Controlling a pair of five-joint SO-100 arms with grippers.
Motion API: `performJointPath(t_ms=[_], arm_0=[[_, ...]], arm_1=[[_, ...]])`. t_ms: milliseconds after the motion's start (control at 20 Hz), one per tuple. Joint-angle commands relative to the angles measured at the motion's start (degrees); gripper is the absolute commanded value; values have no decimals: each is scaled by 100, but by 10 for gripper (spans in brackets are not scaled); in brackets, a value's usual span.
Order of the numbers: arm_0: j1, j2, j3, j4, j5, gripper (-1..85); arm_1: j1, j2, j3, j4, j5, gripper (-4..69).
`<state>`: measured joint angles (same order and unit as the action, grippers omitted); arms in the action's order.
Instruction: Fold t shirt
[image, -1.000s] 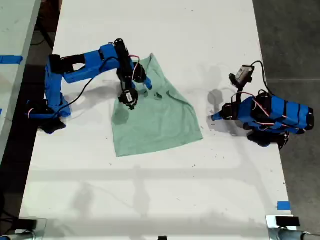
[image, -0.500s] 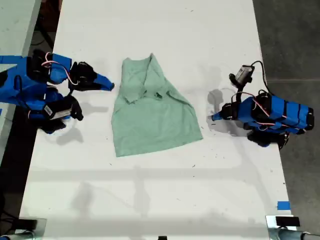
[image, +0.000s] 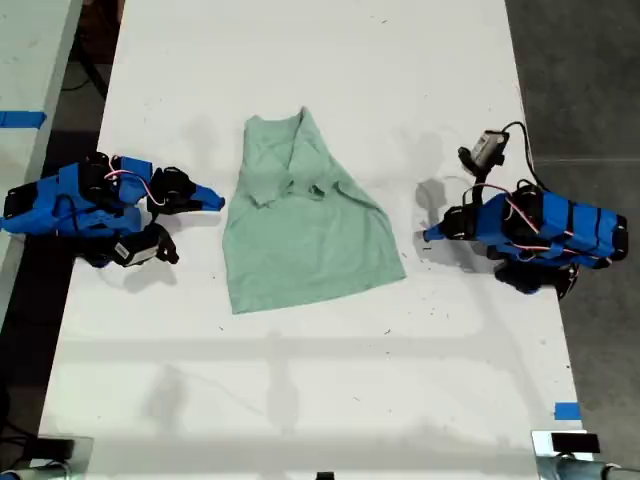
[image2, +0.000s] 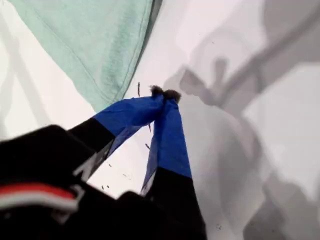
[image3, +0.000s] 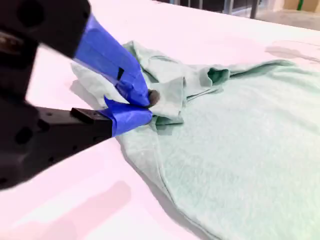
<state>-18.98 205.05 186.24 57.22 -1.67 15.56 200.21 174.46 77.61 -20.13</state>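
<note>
Second arm retired: our second claw (image3: 145, 106) has drawn back to the exterior view's left, clear of the t shirt (image: 310, 235).
Both claws are together and empty; our first claw (image2: 165, 94) is parked, likely between folds.

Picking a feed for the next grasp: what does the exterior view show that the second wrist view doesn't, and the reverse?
Exterior view only: the whole t shirt outline on the table, and my first gripper near its hem corner. Second wrist view only: a close look at the bunched folds by the collar. Both: my second gripper, shut, beside the shirt.
</note>
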Motion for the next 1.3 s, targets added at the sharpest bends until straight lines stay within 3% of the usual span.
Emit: performJointPath(t_ms=[0, 1250], arm_0=[[-44, 53, 246, 9, 26, -3], [-53, 53, 246, 79, -53, -3]], arm_1=[[-9, 44, 316, -26, -9, -18], [-18, 44, 316, -26, -18, -18]])
